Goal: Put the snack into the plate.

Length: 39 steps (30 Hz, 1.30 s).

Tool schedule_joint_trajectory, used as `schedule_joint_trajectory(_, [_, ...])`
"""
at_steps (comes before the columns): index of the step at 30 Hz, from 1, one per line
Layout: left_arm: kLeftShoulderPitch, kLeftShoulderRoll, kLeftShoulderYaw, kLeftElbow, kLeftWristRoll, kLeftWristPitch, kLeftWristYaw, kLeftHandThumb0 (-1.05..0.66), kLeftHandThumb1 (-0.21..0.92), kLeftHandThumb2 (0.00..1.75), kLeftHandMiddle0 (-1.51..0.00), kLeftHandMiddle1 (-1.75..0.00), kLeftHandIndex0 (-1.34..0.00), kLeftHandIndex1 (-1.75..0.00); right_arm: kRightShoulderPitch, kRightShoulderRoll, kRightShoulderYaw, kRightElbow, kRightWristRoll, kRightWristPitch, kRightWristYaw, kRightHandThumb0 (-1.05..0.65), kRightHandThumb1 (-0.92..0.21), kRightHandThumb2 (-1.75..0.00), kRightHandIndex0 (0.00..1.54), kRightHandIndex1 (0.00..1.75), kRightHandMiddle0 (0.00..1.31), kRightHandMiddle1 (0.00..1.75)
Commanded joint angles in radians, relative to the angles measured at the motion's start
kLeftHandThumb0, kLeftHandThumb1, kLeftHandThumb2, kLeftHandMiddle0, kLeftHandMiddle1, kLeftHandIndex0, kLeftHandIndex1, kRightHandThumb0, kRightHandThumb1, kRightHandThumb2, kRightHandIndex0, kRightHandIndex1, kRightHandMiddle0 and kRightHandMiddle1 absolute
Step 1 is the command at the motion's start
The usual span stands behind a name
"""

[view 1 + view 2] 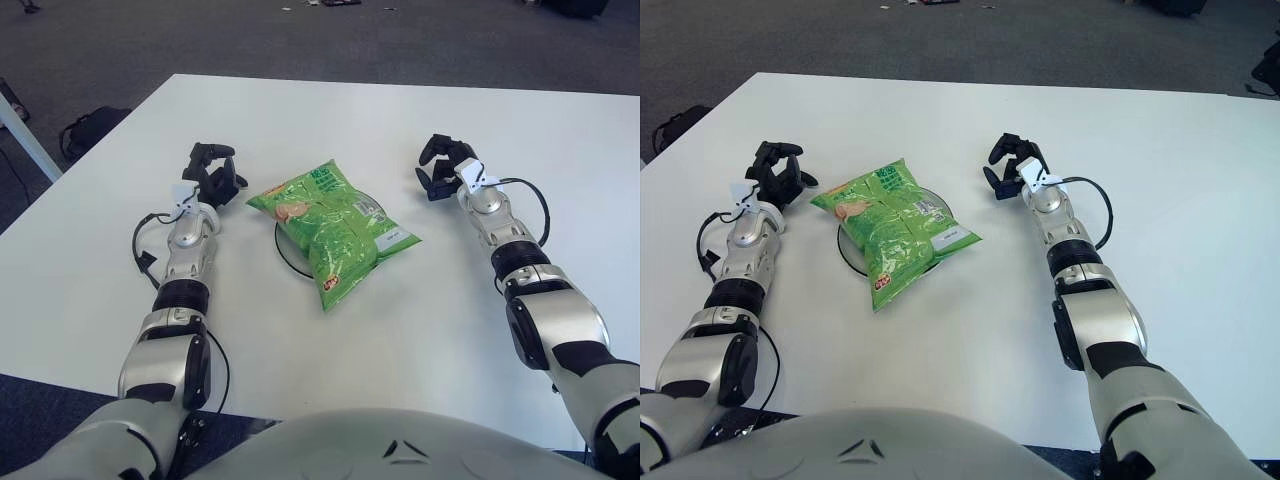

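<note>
Green snack bag (332, 227) covering plate (283, 250), left hand (212, 174) and right hand (443, 167) fingers curled, empty

One snack bag (335, 229), green, on worktop (420, 330). One plate (283, 244), mostly covered by bag. Two robot hands: left hand (212, 176), right hand (443, 165), one either side of bag. Each with dark fingers curled, holding nothing. One white worktop. One dark bag (90, 128) on floor beyond worktop's left edge.

Bright, even light; soft shadows; both views sharp.
</note>
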Motion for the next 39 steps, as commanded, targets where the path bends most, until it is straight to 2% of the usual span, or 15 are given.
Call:
schedule_joint_trajectory(1, [0.083,-0.033,-0.021,-0.004,0.013,0.06,-0.003,-0.41,0.57,1.0,-1.0,-1.75,-0.42,-1.75,0.115,0.013,0.026,0.035,-0.023,0.073,0.048,-0.44,-0.43,-1.17,1.01,1.75,0.52,1.75])
schedule_joint_trajectory(7, [0.126,-0.043,-0.039,-0.065,0.003,0.095,-0.043,-0.42,0.52,1.06,-1.06,-1.75,-0.45,-1.75,0.131,0.006,0.029,0.011,-0.03,0.077,0.041,-0.45,-0.43,-1.17,1.03,1.75,0.53,1.75])
schedule_joint_trajectory(13, [0.168,-0.044,-0.06,-0.108,0.002,0.094,-0.1,-0.42,0.51,1.07,-1.09,-1.75,-0.46,-1.75,0.159,0.01,0.023,-0.019,-0.031,0.059,0.009,-0.45,-0.41,-1.19,1.07,1.75,0.54,1.75])
schedule_joint_trajectory(19, [0.173,-0.043,-0.069,-0.117,0.0,0.106,-0.126,-0.42,0.51,1.07,-1.11,-1.75,-0.46,-1.75,0.175,0.022,-0.003,-0.04,-0.009,0.05,-0.024,-0.46,-0.4,-1.21,1.11,1.75,0.55,1.75])
schedule_joint_trajectory(26, [0.174,-0.041,-0.062,-0.101,-0.004,0.091,-0.146,-0.42,0.51,1.08,-1.13,-1.75,-0.46,-1.75,0.204,0.074,-0.088,-0.055,0.059,-0.011,-0.107,-0.46,-0.37,-1.25,1.15,1.75,0.57,1.75])
schedule_joint_trajectory(39, [0.173,-0.038,-0.052,-0.096,-0.01,0.103,-0.15,-0.42,0.5,1.08,-1.14,-1.75,-0.47,-1.75,0.208,0.146,-0.229,-0.056,0.225,-0.057,-0.057,-0.47,-0.34,-1.29,1.1,1.75,0.6,1.75])
